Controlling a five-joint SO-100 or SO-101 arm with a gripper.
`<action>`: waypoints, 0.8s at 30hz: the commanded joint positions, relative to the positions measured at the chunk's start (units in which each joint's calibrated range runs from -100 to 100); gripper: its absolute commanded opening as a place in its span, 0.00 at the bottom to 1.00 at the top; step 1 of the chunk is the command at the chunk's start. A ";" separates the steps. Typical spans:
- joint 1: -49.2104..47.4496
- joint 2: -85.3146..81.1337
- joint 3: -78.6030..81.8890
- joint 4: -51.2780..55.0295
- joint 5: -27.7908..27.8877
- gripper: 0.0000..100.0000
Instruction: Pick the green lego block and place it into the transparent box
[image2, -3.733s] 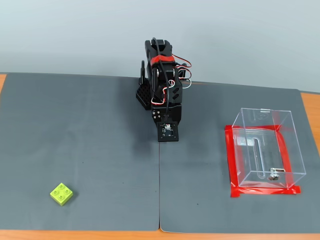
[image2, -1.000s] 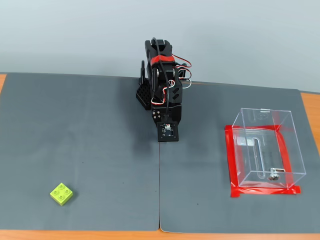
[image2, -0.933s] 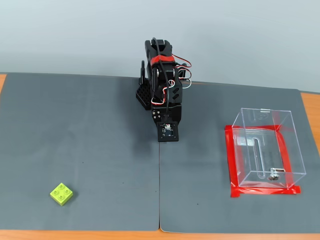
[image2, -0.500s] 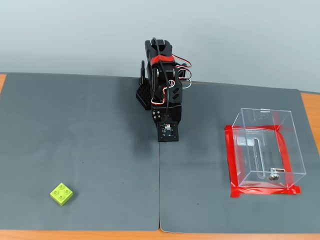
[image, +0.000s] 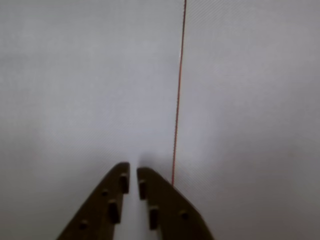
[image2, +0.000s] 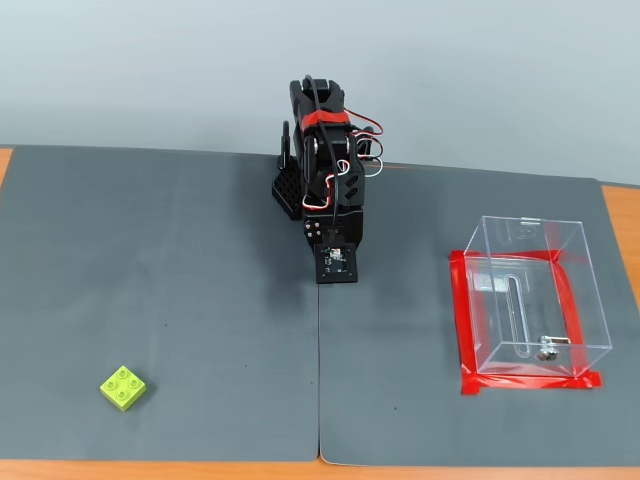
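Nothing has moved since prior frames; black arm (image2: 325, 180) folded, jaws nearly together, empty; small lime-green studded brick (image2: 122, 387) near left, clear plastic box (image2: 575, 300) right; pick not begun.

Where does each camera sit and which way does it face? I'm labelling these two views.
Wrist view: rides above the gripper, facing down at grey mat and its seam; only the nearly closed fingers show.
Fixed view: raised in front, facing the folded arm, green lego block and transparent box.
Shared: the seam.
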 joint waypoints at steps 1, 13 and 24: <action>-0.42 0.76 -4.28 0.06 0.04 0.02; 0.18 15.94 -13.77 -5.58 -0.17 0.02; 2.05 46.37 -38.65 -7.75 -0.22 0.02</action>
